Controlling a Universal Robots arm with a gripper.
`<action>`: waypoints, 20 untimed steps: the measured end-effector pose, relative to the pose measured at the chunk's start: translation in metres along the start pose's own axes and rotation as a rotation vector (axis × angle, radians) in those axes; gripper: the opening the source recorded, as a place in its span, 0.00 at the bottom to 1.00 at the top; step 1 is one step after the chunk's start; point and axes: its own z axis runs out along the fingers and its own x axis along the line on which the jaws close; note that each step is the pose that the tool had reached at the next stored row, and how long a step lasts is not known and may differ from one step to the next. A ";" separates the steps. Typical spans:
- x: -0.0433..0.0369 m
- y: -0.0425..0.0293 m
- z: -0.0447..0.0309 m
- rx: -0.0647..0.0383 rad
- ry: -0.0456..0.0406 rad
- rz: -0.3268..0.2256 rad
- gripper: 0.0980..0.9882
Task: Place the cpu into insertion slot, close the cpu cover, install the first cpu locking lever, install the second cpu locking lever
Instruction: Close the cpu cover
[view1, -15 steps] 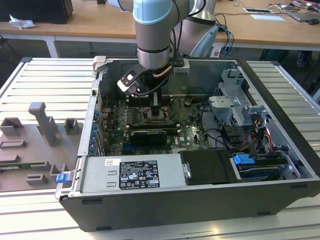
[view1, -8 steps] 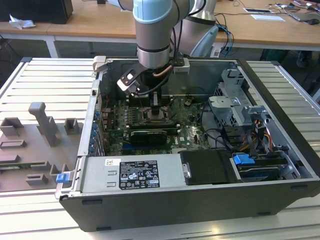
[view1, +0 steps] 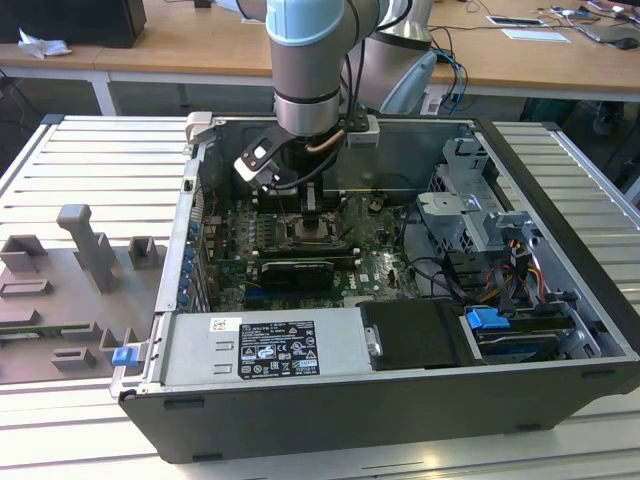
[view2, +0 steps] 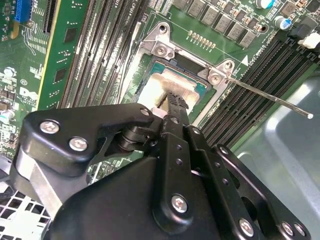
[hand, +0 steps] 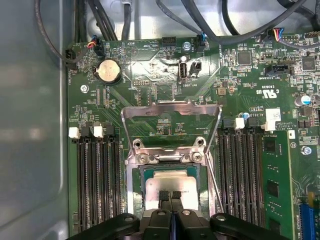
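A grey arm (view1: 308, 70) with a pale blue joint reaches down into an open dark computer case (view1: 400, 410) that lies on its side on a ribbed metal counter (view1: 90, 160). In the case are a green circuit board (hand: 165, 90), a plain silver power supply (view1: 338, 345) at 6 o'clock of the board, and a folded sheet-metal drive cage (view1: 470, 200) at 3 o'clock. The power supply has a black and white label (view1: 265, 350) whose print is too fine to read.

The cpu (hand: 172, 179), a flat square with a pale brushed-metal top, lies level in the insertion slot (hand: 135, 185), inside its thin metal rim. The jaws are closed, the two black ribbed fingertips (hand: 163, 196) pressed side by side with nothing between them. Their ends sit on the cpu's top, or perhaps just above it; the angle leaves that unsure.

The cpu cover (hand: 170, 110), a thin shiny frame with a cut-out middle, stands raised on its hinge, off the slot, and green board shows through the opening. A thin wire lever (view2: 270, 97) sticks out free from one corner of the slot.

Long black memory slots (hand: 97, 185) flank the slot on both sides, and one holds a green memory stick (view2: 62, 55). A round silver coin battery (hand: 108, 71) sits on the board beyond the cover.

At 9 o'clock of the case in the exterior view, a grey moulded tray (view1: 70, 290) with blocky posts rests on the counter.
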 end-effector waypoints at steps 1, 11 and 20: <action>0.0000 0.0000 -0.0003 0.000 0.0000 0.000 0.01; 0.0004 0.0065 -0.0058 0.007 0.0009 0.001 0.01; 0.0010 0.0118 -0.0246 0.011 0.0011 0.001 0.01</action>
